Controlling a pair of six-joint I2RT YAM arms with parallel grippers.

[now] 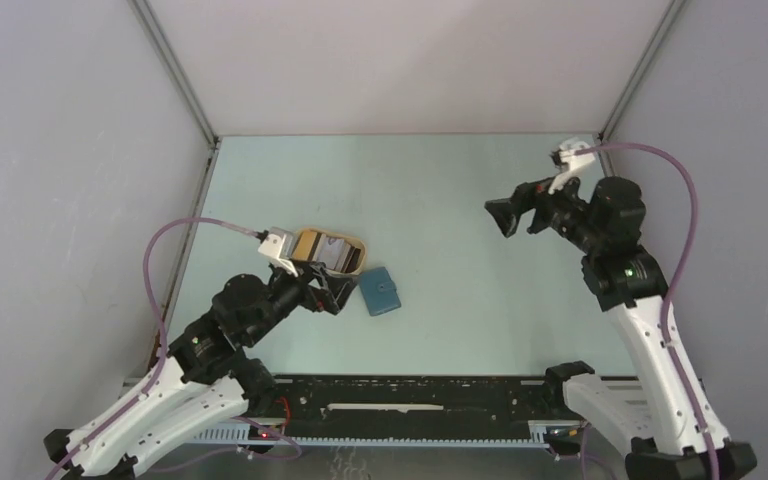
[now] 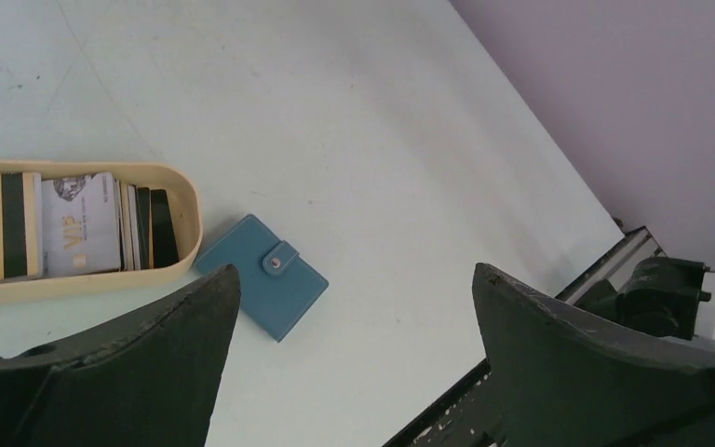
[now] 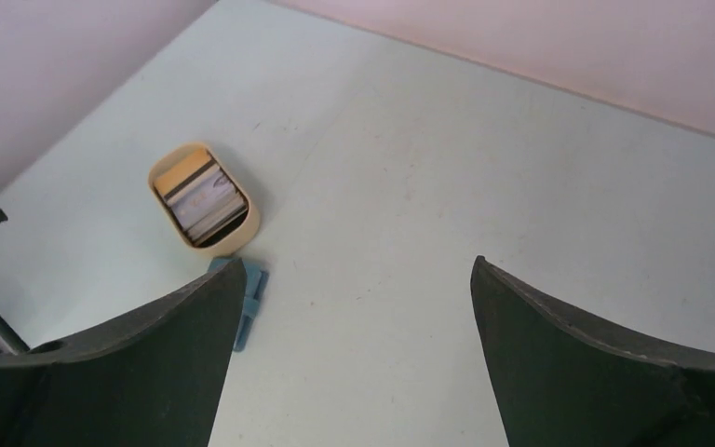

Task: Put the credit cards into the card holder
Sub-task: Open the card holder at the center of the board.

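The credit cards stand on edge, packed side by side in a tan oval tray; they are pale, yellow and dark. The card holder, a teal wallet with its snap tab fastened, lies flat on the table just right of the tray. In the top view the card holder lies beside the tray. My left gripper hovers open over the tray's near end, just left of the wallet, holding nothing. My right gripper hangs open and empty high over the right half of the table, far from both.
The pale green table is walled in by grey panels at the left, back and right. A black rail runs along the near edge between the arm bases. In the right wrist view the tray and the wallet lie far off at the left.
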